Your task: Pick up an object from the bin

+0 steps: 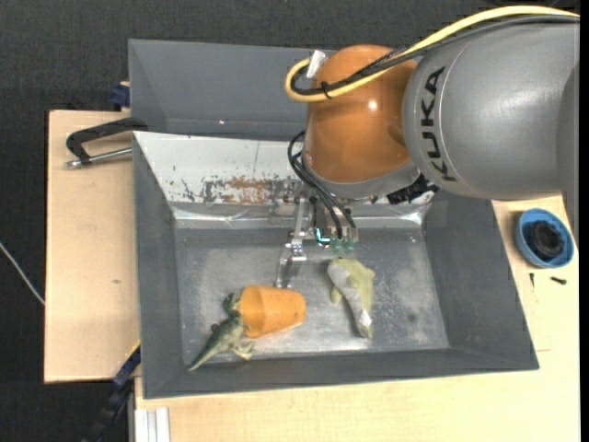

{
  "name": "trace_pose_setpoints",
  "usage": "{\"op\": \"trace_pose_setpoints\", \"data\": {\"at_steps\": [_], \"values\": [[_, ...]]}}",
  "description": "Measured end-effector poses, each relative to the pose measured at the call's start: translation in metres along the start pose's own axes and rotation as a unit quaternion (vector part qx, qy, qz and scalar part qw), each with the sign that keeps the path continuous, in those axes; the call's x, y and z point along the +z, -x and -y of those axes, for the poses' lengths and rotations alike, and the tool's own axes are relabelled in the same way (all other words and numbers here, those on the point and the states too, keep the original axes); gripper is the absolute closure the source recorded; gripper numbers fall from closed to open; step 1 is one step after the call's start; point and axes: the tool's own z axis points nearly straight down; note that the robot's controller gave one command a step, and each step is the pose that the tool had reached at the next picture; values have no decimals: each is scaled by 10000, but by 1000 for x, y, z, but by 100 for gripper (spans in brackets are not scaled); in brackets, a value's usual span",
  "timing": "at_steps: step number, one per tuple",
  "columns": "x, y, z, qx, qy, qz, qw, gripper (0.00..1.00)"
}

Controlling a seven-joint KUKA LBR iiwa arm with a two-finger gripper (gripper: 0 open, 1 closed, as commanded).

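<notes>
My gripper (289, 270) hangs low over the middle of the bin, under the arm's orange cover. Just below it, toward the front, an orange cone-shaped cup (272, 309) lies on its side. A small green toy dinosaur (219, 340) lies against the cup's left end, near the front left corner. To the right of the gripper lies a pale yellow-green and whitish toy animal, fish-like with fins, pointing toward the front. The gripper's tip is close to the cup's upper edge, and I cannot tell whether they touch.
The arm and its orange cover hide the back middle and back right of the bin. Bare bin floor shows at the left and at the front right. The bin's sloped walls rise on all sides.
</notes>
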Motion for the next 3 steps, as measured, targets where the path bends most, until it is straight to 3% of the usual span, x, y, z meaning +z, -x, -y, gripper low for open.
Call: {"op": "trace_pose_setpoints", "data": {"at_steps": [1, 2, 3], "values": [[116, -57, 3, -59, -6, -17, 10000, 0], [110, -54, 2, -53, 9, 41, 10000, 100], [-23, -54, -16, -661, 13, 98, 9978, 100]]}}
